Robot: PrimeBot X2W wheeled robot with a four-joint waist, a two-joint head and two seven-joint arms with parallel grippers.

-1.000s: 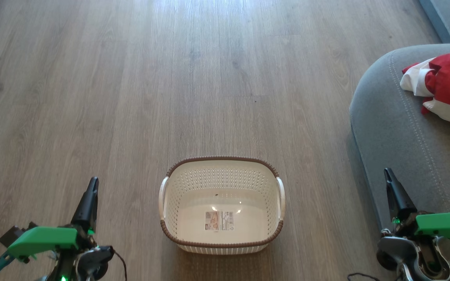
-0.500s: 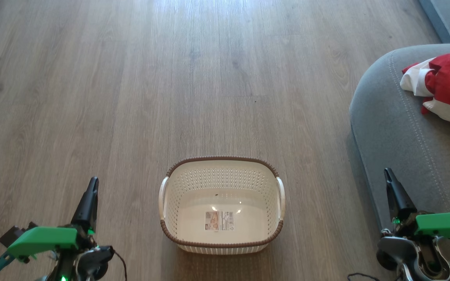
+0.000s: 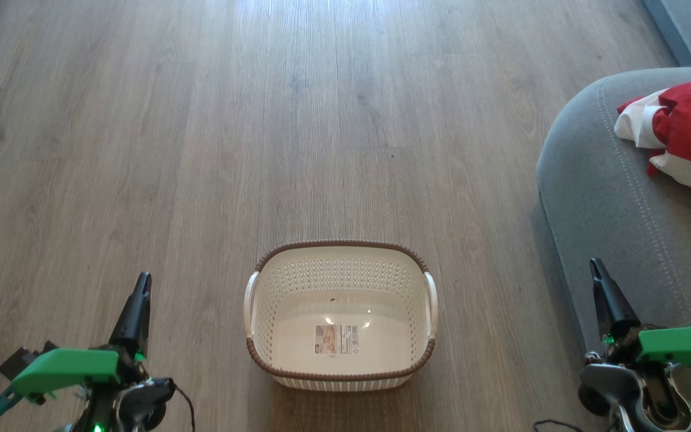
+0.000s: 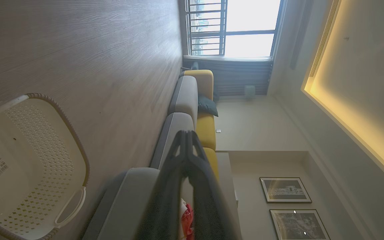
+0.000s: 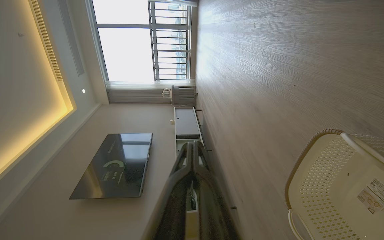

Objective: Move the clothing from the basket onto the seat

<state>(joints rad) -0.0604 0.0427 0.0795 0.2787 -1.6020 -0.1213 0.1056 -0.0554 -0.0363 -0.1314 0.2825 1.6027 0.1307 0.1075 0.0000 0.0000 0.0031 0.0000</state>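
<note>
Clothing (image 3: 684, 129) lies on the seat (image 3: 609, 198) at the upper right of the head view, up and right of your right pincer (image 3: 595, 269), the nearer one. The basket (image 3: 341, 245) at lower centre holds only its label (image 3: 336, 339). Right pincer and left pincer (image 3: 143, 281) are both closed, fingertips together on nothing. You likely have nothing left to move.

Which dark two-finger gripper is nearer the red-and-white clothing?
The right gripper, beside the grey fabric seat holding that clothing; the left gripper sits across the cream perforated basket.
</note>
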